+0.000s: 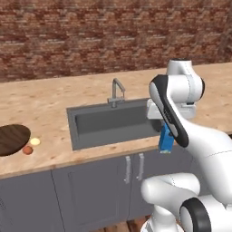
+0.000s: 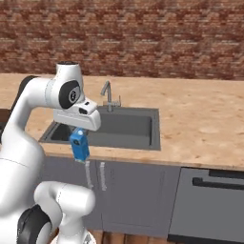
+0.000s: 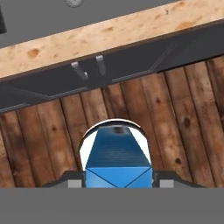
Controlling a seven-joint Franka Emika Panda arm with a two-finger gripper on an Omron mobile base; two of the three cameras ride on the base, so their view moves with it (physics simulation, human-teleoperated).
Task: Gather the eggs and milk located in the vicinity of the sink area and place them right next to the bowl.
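The end effector [image 2: 80, 131] is clamped on the small bright blue milk carton [image 2: 80, 146], which hangs in the air just in front of the dark grey sunken sink [image 1: 108, 122], past the bench [image 1: 45, 102] edge and above the wooden floor [image 3: 183, 122]. Judged light and fairly stiff with smooth sides, the carton seems best gripped across its flat upper walls, firmly enough not to slip. The dark brown wooden bowl [image 1: 11, 138] lies well left of the sink, with two small eggs [image 1: 31, 146] just beside it.

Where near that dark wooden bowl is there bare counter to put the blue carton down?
Bare light-wood counter lies between the dark brown wood-grain bowl and the dark grey sink, and behind the bowl toward the brick wall. Its front right edge is crowded by the orange-brown egg and pale egg.
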